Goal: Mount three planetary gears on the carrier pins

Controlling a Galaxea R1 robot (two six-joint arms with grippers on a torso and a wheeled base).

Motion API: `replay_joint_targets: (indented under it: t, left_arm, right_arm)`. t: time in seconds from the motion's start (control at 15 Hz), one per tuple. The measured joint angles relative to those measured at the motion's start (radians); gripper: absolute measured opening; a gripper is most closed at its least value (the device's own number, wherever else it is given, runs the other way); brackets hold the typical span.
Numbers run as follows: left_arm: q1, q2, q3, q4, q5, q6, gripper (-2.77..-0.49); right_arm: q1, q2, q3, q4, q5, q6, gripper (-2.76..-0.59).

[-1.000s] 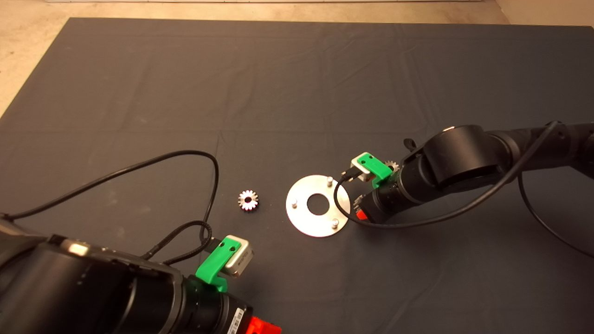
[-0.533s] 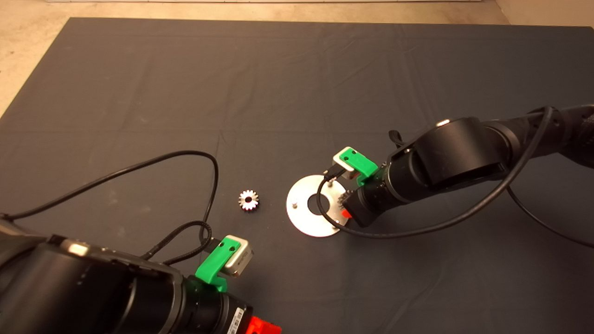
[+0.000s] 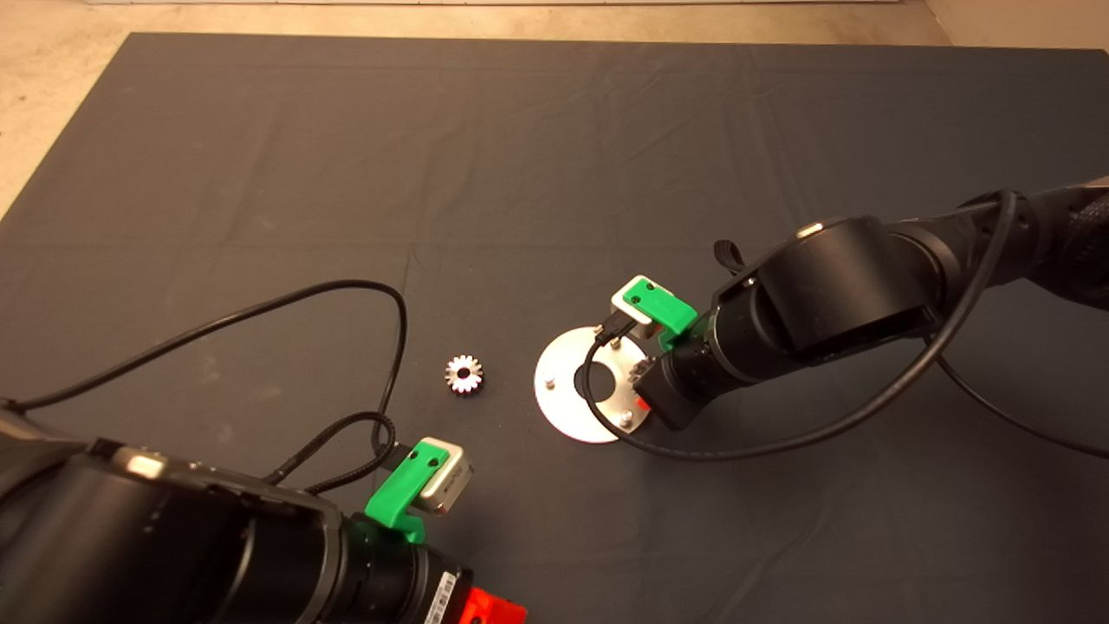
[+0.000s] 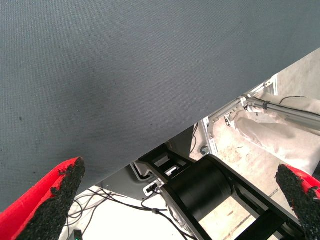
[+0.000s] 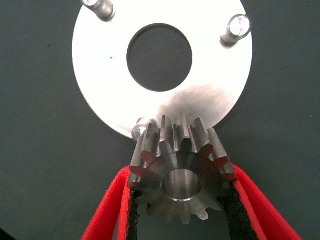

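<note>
Red fingers with black pads (image 5: 235, 210) of the right gripper (image 5: 181, 220) pinch a silver-grey toothed metal gear (image 5: 181, 172) by its flanks, its central hole facing the wrist camera. Seen from that wrist, the held gear hangs over the near edge of the flat, round, shiny metal disc (image 5: 105, 65), covering most of the nearest short silver pin (image 5: 139, 124); whether it touches the pin cannot be told. Two more upright pins (image 5: 100, 8) (image 5: 237, 27) stand bare across the disc's large centre hole.

From overhead, the right gripper (image 3: 643, 400) sits over the disc (image 3: 563, 407) at about its 4 o'clock side, and its black arm (image 3: 832, 295) runs off towards 3 o'clock. Pins (image 3: 548, 379) (image 3: 625, 419) show at the disc's 9 and 5 o'clock. A second toothed gear (image 3: 464, 374) lies flat on the dark mat (image 3: 433, 173), near the disc at its 9 o'clock and apart from it. No third gear shows.

Down at 7 o'clock of the mat, the left gripper (image 3: 489, 611) waits with its fingers (image 4: 65, 192) spread wide, holding nothing; its wrist camera sees the mat's edge and the robot's base on the floor beyond.
</note>
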Motion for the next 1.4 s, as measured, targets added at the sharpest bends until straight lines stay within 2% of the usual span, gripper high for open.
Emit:
replay_joint_targets:
  t: [0.13, 0.8, 1.4]
  left_arm:
    - [0.000, 0.000, 0.000, 0.003, 0.000, -0.003, -0.50]
    - [0.000, 0.000, 0.000, 0.007, 0.000, -0.004, -0.50]
    - [0.000, 0.000, 0.000, 0.010, 0.000, -0.005, -0.50]
  right_arm:
    - [0.000, 0.000, 0.007, 0.014, 0.000, 0.000, -2.39]
    - [0.000, 0.043, 0.007, 0.033, -0.001, -0.011, -2.39]
    - [-0.011, 0.055, -0.007, 0.060, 0.000, -0.061, -2.39]
